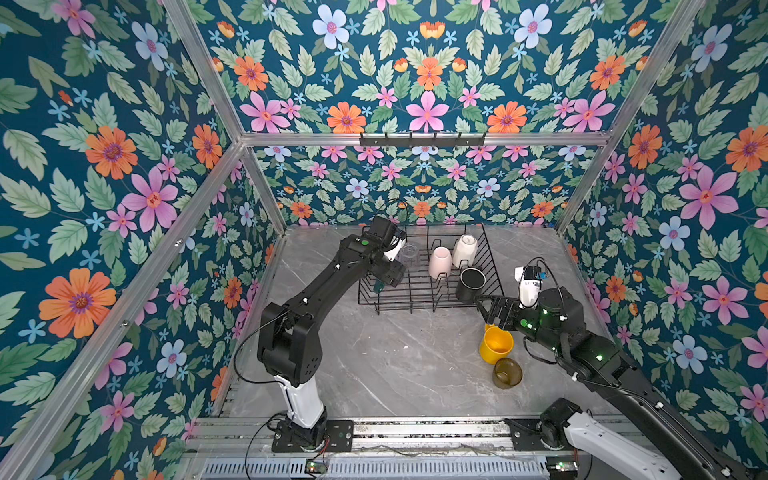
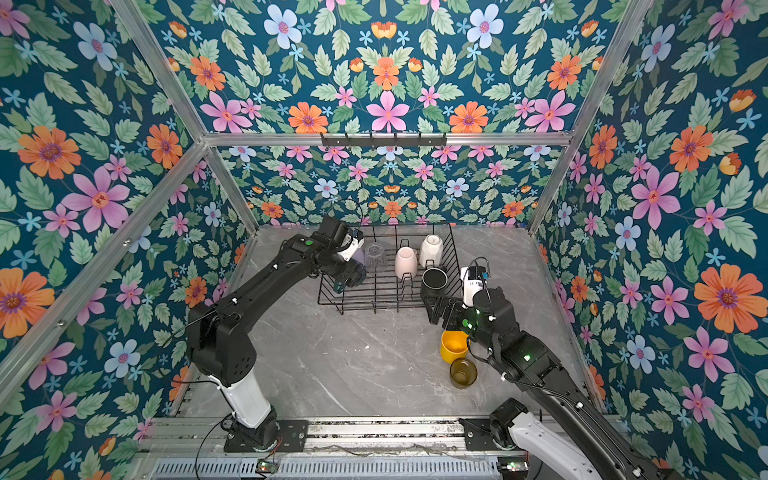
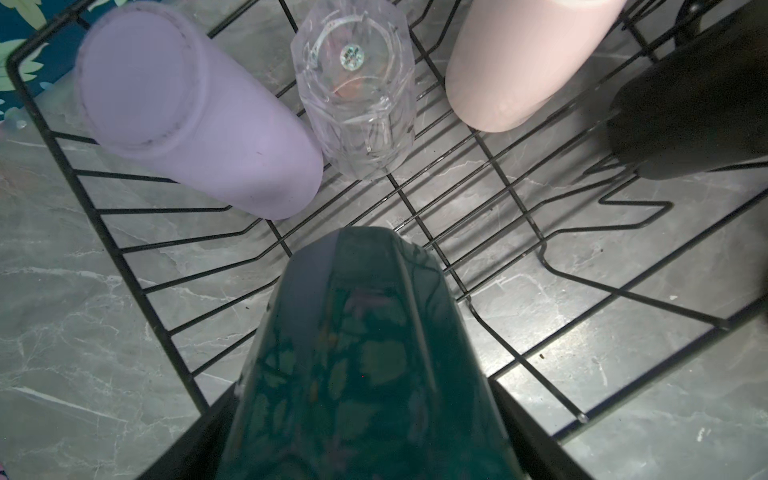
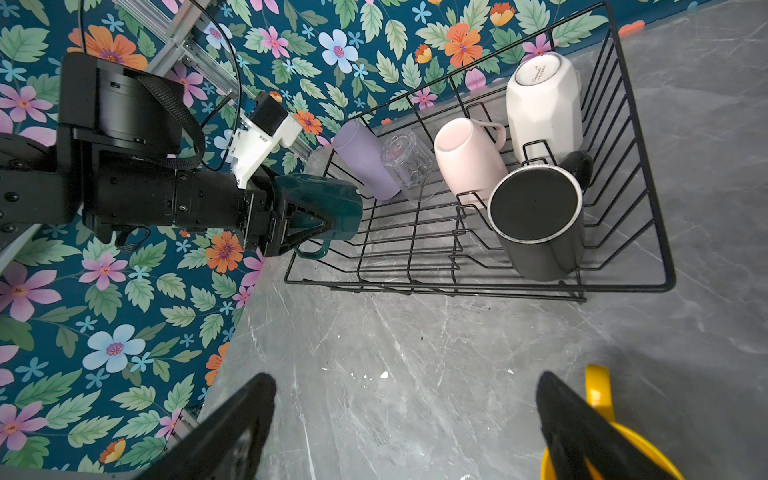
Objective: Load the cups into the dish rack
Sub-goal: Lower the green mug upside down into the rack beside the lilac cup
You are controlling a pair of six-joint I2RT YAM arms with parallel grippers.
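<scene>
The dish rack [image 1: 415, 297] sits at the 12 o'clock end of the grey marble table [image 1: 395, 365]. Eight cups are in view: five in the rack, one held and two on the table. In both top views the white mug [image 1: 464, 249] stands base up at the rack's 2 o'clock corner. The pale pink mug [image 1: 439, 262] is base up near the middle, the black mug [image 1: 471, 282] leans at 4 o'clock, and the clear glass [image 1: 409, 253] is at 10 o'clock. The left arm hides nearly all of the lilac tumbler [image 4: 365, 160] there. Both wrist views show it plainly, base up, just beside the clear glass. The left gripper [image 4: 326, 205] pinches the dark green mug [image 3: 365, 353] between its fingers at the rack's 8 o'clock edge, the mug lying sideways. Whether the mug touches the wire cannot be told. At 5 o'clock from the rack the yellow mug [image 1: 496, 343] stands on the table, and the amber glass [image 1: 507, 372] is just beyond it. Only the top views show the amber glass. The right gripper [image 4: 405, 378] hangs beside the yellow mug, fingers spread wide and empty.
</scene>
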